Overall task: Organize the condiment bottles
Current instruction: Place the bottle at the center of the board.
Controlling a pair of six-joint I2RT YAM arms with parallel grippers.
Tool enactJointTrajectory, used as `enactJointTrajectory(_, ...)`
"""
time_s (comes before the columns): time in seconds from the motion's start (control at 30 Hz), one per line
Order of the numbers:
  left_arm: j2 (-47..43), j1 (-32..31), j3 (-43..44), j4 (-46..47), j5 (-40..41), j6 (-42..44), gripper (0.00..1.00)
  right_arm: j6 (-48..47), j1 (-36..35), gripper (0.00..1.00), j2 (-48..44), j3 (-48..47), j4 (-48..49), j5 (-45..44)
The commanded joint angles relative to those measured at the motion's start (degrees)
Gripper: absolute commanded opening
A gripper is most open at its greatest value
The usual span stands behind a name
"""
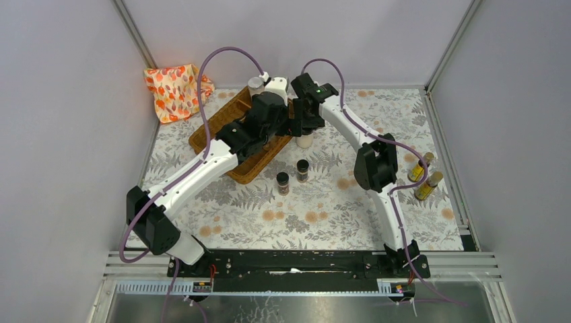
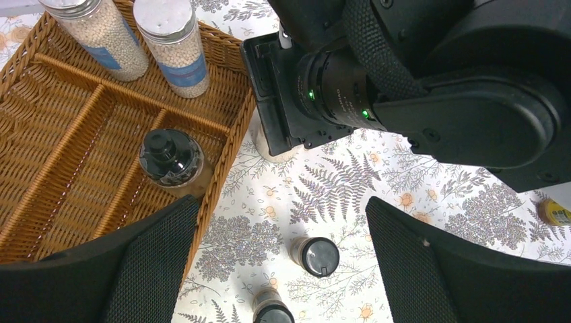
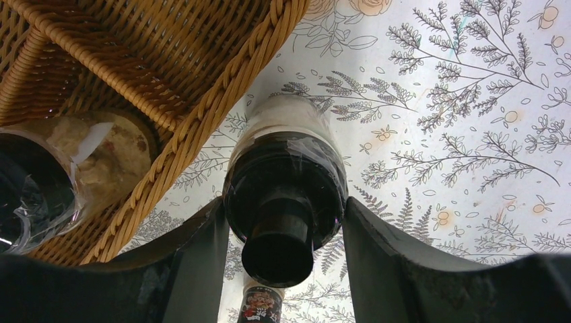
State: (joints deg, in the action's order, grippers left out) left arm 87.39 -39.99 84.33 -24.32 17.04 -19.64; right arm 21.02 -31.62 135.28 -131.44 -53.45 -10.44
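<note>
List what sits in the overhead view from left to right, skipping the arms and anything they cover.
Orange-patterned cloth → brown wicker divided tray → nearer short dark black-capped spice jar → farther dark spice jar → pair of slim yellow-liquid bottles.

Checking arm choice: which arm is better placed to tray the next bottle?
Right: its jaws grip the black-capped bottle beside the wicker tray; the left gripper hangs open and empty above.
</note>
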Motion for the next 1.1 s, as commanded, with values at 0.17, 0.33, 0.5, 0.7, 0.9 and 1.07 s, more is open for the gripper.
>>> enactJointTrajectory(0.17, -2.49, 1.13, -0.22, -0.42, 0.60, 0.40, 0.99, -1.15, -0.40, 0.66, -1.09, 4.36, -2.84, -2.19)
enactJointTrajectory(0.33, -2.76, 1.27, -0.46, -0.49, 0.40, 0.39, 0.99, -1.29, -0.38, 0.83, -1.44, 4.18, -1.74, -2.73)
enactJointTrajectory(0.5, -2.98, 1.25, -0.64, -0.72, 0.23, 0.07, 0.99, -1.91, -0.39, 0.86, -2.04, 3.00, -0.89, -3.89)
enactJointTrajectory(0.7, -3.01, 1.24, 0.14, -1.17, -0.10, -0.31, 0.99, -2.49, -0.41, 0.87, -4.13, 0.95, -0.73, -5.58)
enactJointTrajectory(0.9, -2.97, 1.23, 0.94, -2.18, -0.43, -0.53, 0.99, -2.62, -0.36, 0.88, -7.84, -2.95, -2.05, -5.31)
enactJointTrajectory(1.07, -3.67, 1.17, 1.19, -3.05, -0.51, -0.50, 0.99, -1.27, -0.29, 0.88, -15.54, -0.93, -2.70, -6.06)
